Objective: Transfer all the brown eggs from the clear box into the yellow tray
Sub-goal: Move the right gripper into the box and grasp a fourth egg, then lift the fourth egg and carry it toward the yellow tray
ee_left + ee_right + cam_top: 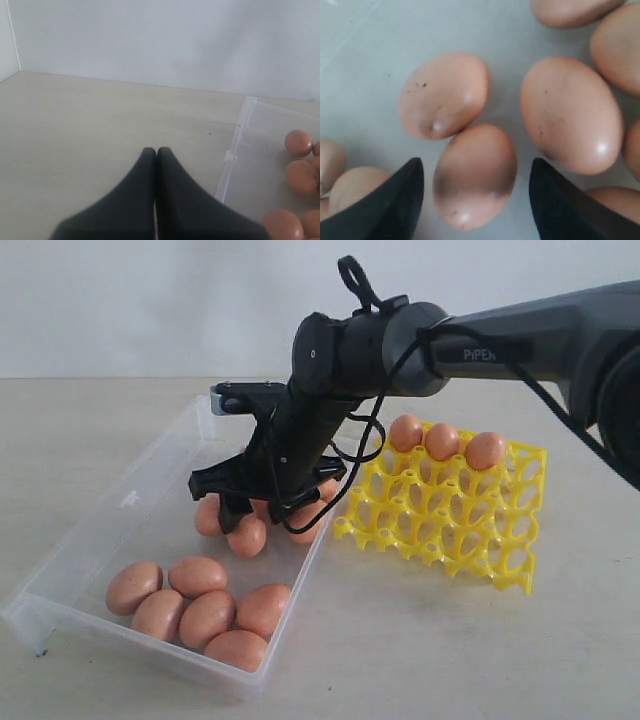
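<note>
Your right gripper (476,167) hangs spread wide inside the clear box (110,520), with one brown egg (474,182) square between the fingers. Good line! Drop straight down, mind the neighbour egg (445,95) touching it, and close gently across its narrow waist. Three eggs (443,441) sit in the back row of the yellow tray (470,530). Your left gripper (156,152) is pinched together, parked beside the box.

The brown eggs (475,175) are smooth and faintly glossy. The clear box (130,502) is transparent plastic, the yellow tray (450,525) shiny plastic, and the fingers (390,205) matt black.
</note>
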Tool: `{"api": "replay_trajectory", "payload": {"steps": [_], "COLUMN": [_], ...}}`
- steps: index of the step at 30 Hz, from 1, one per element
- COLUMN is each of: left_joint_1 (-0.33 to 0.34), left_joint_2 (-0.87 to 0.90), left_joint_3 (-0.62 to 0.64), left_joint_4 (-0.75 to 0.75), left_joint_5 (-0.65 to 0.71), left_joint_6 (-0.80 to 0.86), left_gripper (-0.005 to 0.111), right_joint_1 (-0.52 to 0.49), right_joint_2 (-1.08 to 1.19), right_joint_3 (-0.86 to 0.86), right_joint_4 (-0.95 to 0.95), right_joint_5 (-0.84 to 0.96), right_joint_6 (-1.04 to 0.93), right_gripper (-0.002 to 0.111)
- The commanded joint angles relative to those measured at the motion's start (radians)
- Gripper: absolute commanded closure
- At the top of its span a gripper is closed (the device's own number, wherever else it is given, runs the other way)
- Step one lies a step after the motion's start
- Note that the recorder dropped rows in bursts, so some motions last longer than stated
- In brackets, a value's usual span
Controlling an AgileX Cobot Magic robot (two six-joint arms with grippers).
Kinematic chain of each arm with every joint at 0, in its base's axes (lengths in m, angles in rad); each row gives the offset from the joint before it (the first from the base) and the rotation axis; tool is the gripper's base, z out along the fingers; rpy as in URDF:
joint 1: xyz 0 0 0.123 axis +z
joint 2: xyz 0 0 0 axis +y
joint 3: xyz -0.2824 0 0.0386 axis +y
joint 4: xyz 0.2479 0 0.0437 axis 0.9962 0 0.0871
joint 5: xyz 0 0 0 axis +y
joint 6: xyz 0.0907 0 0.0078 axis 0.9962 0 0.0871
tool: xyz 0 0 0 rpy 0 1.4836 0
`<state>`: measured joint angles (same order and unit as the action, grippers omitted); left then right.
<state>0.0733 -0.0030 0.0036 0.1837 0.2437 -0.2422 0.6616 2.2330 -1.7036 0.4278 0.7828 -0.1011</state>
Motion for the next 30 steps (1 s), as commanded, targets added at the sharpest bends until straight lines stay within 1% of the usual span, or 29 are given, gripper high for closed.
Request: {"api": "replay_trajectory", "payload": {"steps": [1,10,11,13,15,16,19,22,24,26,30], "left_joint_1": [-0.005,-0.005,-0.005,-0.005,-0.005,-0.005,-0.005,-0.005,-0.005,-0.005,-0.005], "left_joint_2": [0.003,0.003,0.003,0.003,0.003,0.003,0.003,0.003,0.003,0.003,0.003], "left_joint_3": [-0.004,-0.004,-0.004,-0.004,-0.004,-0.004,-0.004,-0.004,-0.004,-0.004,-0.004], "left_joint_4": [-0.002,-0.002,-0.002,-0.002,-0.002,-0.002,-0.002,-0.002,-0.002,-0.002,-0.002], "left_joint_5": [-0.008,-0.01,-0.01,-0.01,-0.01,-0.01,-0.01,-0.008,-0.008,-0.008,-0.008], "left_joint_6": [0.007,0.007,0.007,0.007,0.007,0.007,0.007,0.007,0.007,0.007,0.007], "left_gripper": [0.111,0.111,0.111,0.111,0.111,0.111,0.111,0.111,0.111,0.111,0.111], "right_joint_1": [-0.002,-0.002,-0.002,-0.002,-0.002,-0.002,-0.002,-0.002,-0.002,-0.002,-0.002], "right_joint_2": [0.021,0.063,0.063,0.063,0.063,0.063,0.061,0.054,0.045,0.026,-0.019], "right_joint_3": [-0.006,-0.006,-0.006,-0.006,-0.006,-0.006,-0.006,-0.006,-0.006,-0.006,-0.006], "right_joint_4": [-0.005,-0.001,-0.001,0.003,0.016,0.023,0.045,0.05,0.05,0.05,0.054], "right_joint_5": [-0.066,-0.046,-0.046,-0.039,-0.031,-0.025,-0.009,-0.007,-0.011,-0.022,-0.085], "right_joint_6": [0.025,0.03,0.032,0.032,0.01,0.002,-0.063,-0.074,-0.074,-0.096,-0.129], "right_gripper": [0.049,0.05,0.053,0.066,0.075,0.078,0.079,0.08,0.089,0.108,0.108]}}
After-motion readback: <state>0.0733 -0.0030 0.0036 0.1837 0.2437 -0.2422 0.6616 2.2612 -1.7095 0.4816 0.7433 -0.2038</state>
